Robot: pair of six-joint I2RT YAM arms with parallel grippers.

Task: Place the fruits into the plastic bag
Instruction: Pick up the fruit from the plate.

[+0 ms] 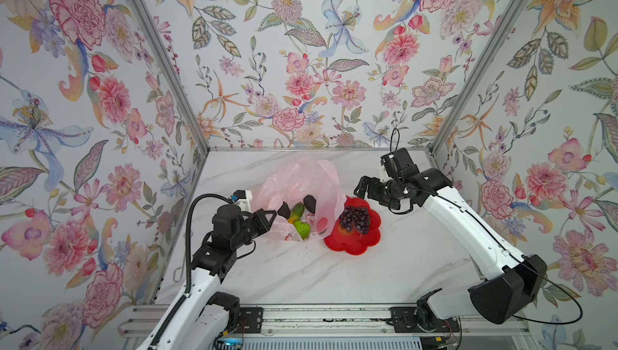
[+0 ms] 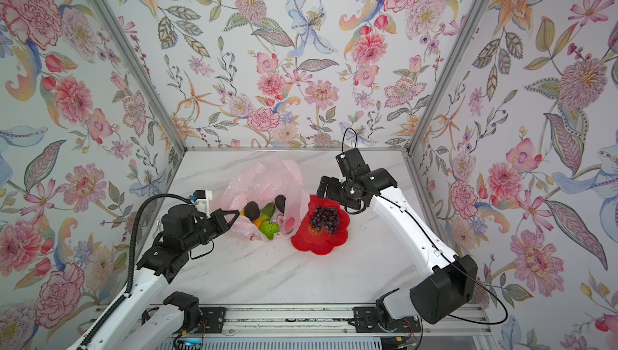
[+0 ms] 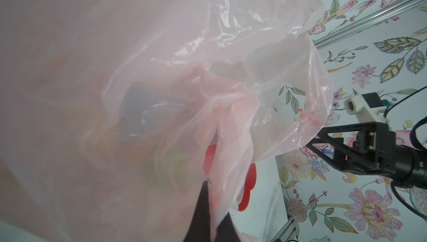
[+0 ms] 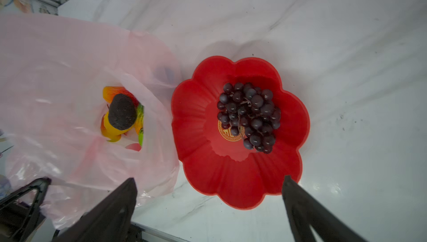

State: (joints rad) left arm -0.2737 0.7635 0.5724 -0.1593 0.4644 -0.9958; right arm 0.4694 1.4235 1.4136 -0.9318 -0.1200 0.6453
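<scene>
The right pincer (image 4: 209, 180) stands wide open and empty. It hangs above the red flower-shaped dish (image 4: 198, 118), with the bunch of purple grapes (image 4: 249, 116) below and ahead of its fingertips. The bunch sits a little toward the finger farther from the plastic bag (image 4: 57, 67). It looks like the only fruit not yet bagged.

The left pincer (image 1: 272, 217) is closed tight on a fold of the bag's rim, and the film runs between its fingers (image 3: 203, 206) in the left wrist view. That grip lifts the mouth open just beyond its tips. Inside the mouth lie a black avocado (image 4: 122, 111), a second avocado (image 1: 309, 202), the green-orange mango (image 1: 296, 213) and the lime (image 1: 302, 229). Through the pink film the left wrist view is foggy, so I cannot tell what else lies deeper in.

The step in hand is picking up the grapes. To do it well, I would centre the right pincer over the thick middle of the bunch before descending, since it now sits off to one side. The jaws should stay wide until the fingers straddle several berries and the stem, then close gently. A nip on one outer berry would likely let the cluster swing or slip. The dish is light and shallow, so the fingertips should stop short of its floor to avoid tipping it. The bag touches the dish on the bag-side of the right pincer, so the carry is short. Lift clear of the dish rim, then lower into the mouth well inside the edge the left pincer holds up.
</scene>
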